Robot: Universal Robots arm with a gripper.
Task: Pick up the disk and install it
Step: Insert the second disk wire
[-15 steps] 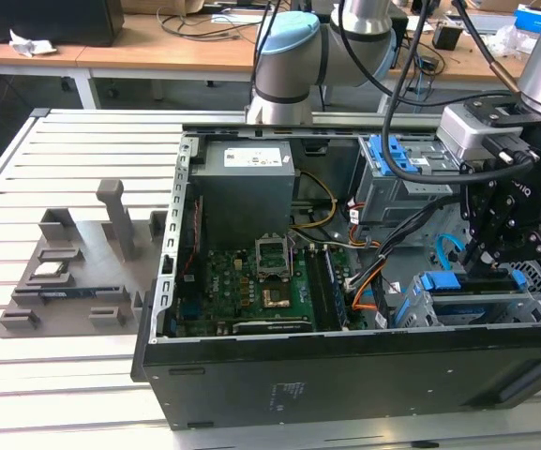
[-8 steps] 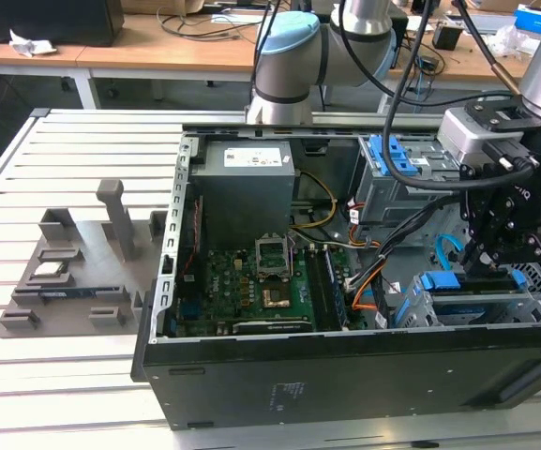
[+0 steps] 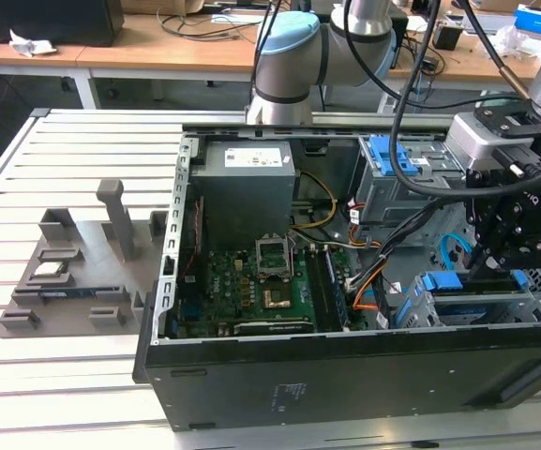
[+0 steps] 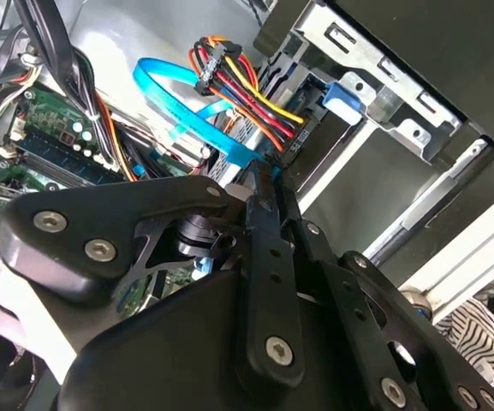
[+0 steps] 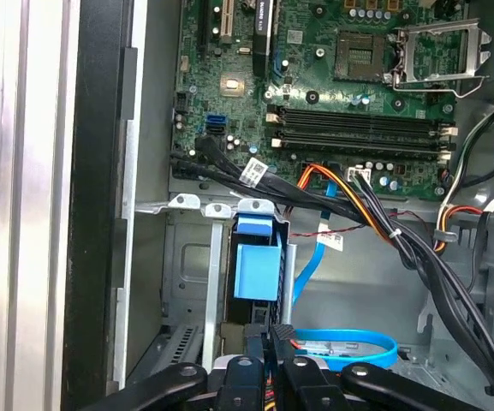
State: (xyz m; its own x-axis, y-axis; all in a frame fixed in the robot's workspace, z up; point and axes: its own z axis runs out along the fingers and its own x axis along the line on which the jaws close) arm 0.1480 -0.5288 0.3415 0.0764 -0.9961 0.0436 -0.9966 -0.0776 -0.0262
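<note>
Exterior view: clenched gripper [image 3: 488,265] touches the disk [image 3: 467,284] seated directly beneath.

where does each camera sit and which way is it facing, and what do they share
Exterior view: off the arm, looking down into the open computer case; arm and gripper at that view's right.
First wrist view: on the arm, facing the motherboard and blue carrier; gripper links at the edge.
Second wrist view: on the arm, past gripper links toward cables.
Shared: case interior, blue cable.
</note>
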